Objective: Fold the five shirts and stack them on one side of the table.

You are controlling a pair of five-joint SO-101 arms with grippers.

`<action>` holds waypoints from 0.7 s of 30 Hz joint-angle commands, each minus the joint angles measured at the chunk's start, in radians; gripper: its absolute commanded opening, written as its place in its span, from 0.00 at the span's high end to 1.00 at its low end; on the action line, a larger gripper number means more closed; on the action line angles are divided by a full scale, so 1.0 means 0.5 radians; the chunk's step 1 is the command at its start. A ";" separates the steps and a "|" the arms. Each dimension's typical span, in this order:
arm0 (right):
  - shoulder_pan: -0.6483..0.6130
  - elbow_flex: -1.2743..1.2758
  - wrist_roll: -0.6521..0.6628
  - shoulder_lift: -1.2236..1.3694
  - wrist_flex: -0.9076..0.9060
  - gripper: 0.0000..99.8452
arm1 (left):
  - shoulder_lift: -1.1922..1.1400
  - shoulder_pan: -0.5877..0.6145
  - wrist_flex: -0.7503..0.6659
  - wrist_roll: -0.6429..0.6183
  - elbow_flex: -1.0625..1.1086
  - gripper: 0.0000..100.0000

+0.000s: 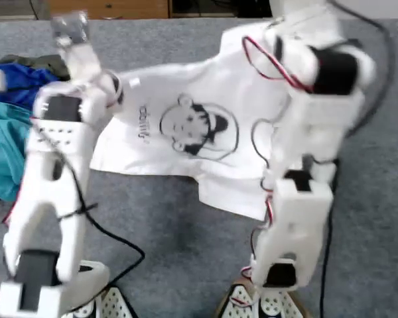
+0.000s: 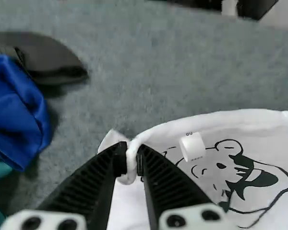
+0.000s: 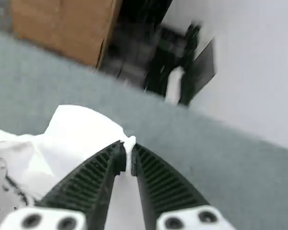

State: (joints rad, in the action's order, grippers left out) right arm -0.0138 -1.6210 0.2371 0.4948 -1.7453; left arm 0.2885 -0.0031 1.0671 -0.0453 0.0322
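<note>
High view: the white shirt (image 1: 186, 132) is held up, stretched over the middle of the grey surface (image 1: 186, 252) with 1 arm at each end, I'd guess so it lifts evenly for a fold. The other shirts (image 1: 10, 112) are bunched at the left edge.

Left wrist view: the left fingers (image 2: 110, 165) are pinched shut on a shirt edge.

Right wrist view: the right fingers (image 3: 110, 163) are clamped on the opposite edge.

- White printed cloth shirt (image 1: 186, 132) is held up mid-table over the grey felt table (image 1: 186, 245).
- Crumpled blue shirt (image 1: 13, 89) and teal shirt (image 1: 3, 149) are heaped at the left edge, with a dark garment (image 1: 36, 61) behind them.
- Left gripper (image 2: 128, 155) pinches the white shirt's left edge; right gripper (image 3: 127, 149) pinches its far right corner.
</note>
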 commanded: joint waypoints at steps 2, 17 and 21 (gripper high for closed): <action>0.133 -0.051 -0.153 -0.486 0.181 1.00 | 0.247 0.000 0.473 -0.040 -0.727 0.98; 0.256 -0.048 -0.166 -1.186 0.295 1.00 | 0.370 -0.083 1.363 0.061 -1.939 0.98; 0.253 -0.044 -0.046 -1.226 0.301 1.00 | 0.471 -0.089 1.384 0.037 -1.817 0.98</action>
State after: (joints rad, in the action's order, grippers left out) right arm 0.1059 -1.6349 0.1741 -0.1066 -1.6210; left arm 0.4941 -0.0414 1.7484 -0.0222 -0.8945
